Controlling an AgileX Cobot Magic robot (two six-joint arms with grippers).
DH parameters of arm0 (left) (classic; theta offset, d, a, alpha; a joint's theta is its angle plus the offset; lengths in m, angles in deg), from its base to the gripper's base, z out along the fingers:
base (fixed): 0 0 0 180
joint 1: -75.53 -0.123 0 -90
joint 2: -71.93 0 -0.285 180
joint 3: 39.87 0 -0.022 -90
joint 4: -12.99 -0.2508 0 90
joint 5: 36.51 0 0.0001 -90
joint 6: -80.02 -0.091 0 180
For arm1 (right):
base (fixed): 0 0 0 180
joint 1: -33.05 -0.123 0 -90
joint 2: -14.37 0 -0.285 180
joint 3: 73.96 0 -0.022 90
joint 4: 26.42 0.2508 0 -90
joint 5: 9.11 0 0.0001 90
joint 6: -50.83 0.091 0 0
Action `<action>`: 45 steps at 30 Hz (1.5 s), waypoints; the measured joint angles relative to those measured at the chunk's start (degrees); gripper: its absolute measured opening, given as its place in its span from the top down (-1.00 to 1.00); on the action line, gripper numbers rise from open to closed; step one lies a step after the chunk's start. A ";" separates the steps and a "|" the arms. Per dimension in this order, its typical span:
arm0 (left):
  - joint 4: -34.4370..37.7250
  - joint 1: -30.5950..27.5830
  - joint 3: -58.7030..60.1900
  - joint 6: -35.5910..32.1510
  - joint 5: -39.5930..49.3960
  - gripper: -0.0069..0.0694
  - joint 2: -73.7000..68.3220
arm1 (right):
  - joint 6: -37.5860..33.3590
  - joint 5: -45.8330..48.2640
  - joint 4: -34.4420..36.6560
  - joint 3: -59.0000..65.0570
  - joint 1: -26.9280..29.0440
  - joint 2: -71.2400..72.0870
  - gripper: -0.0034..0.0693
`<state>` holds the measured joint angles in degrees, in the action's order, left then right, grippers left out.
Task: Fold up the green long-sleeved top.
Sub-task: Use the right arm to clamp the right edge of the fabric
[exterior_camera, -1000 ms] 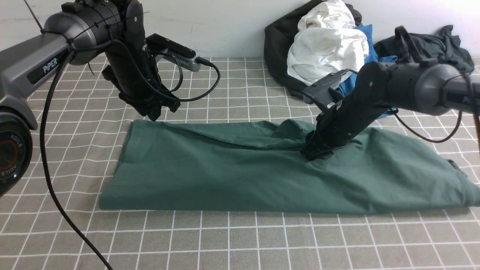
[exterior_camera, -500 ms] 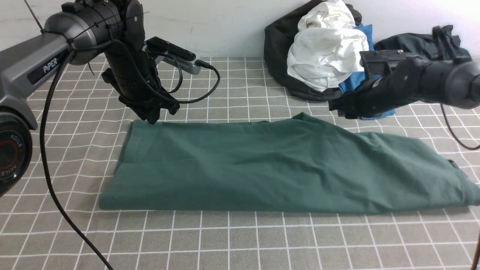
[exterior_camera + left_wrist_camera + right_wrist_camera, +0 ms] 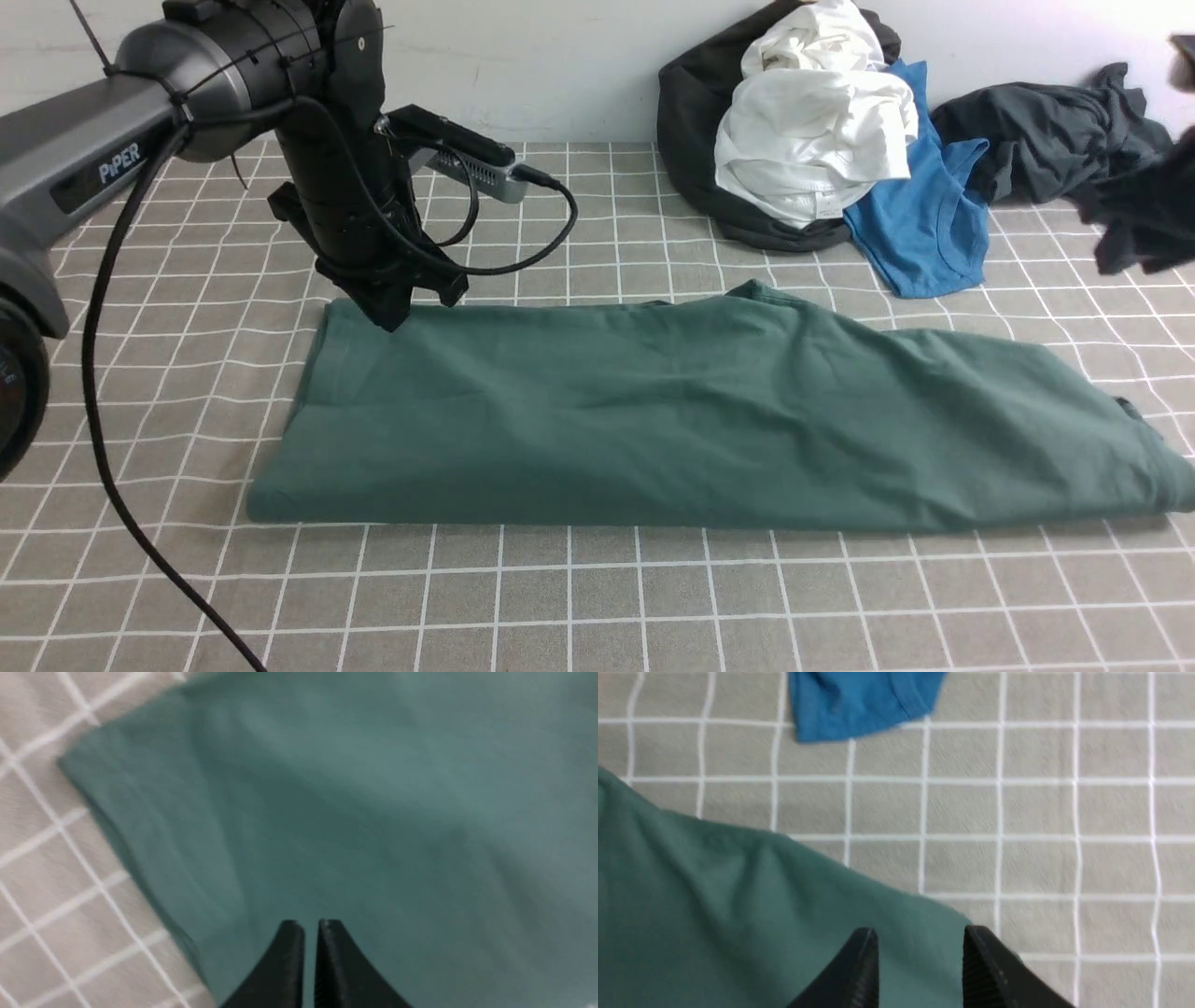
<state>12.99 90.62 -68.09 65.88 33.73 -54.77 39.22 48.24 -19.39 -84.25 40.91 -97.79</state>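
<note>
Here, from the front, the top [image 3: 709, 420] lies flat on the checked cloth [image 3: 597, 597] as a long dark-green band, lightly creased, with the left gripper [image 3: 387, 315] at its far left corner. The left wrist shows those jaws closed over the fabric, nothing between them. The right wrist shows the right gripper [image 3: 920, 952] parted above the top's edge, empty.

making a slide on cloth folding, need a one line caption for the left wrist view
Left gripper, jaws shut, over the green long-sleeved top near its corner on the checked tablecloth.
</note>
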 joint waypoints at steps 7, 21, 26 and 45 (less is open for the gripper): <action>2.01 -0.96 19.37 -0.08 -4.27 0.84 9.37 | 0.94 -7.79 0.07 18.42 5.83 4.30 0.17; 6.52 -1.27 33.57 -0.93 -13.10 0.84 10.84 | 3.23 -17.33 4.45 21.62 6.25 -5.98 -0.76; 6.56 -1.27 33.57 -0.97 -13.39 0.84 10.88 | 3.41 -17.22 4.17 21.45 6.25 -6.41 -0.67; 6.56 -1.27 33.57 -1.88 -13.37 0.84 10.88 | 3.26 -13.97 0.43 18.98 2.68 -7.36 0.53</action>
<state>19.55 89.35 -34.52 64.00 20.36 -43.89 42.49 34.27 -18.96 -65.27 43.59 -105.15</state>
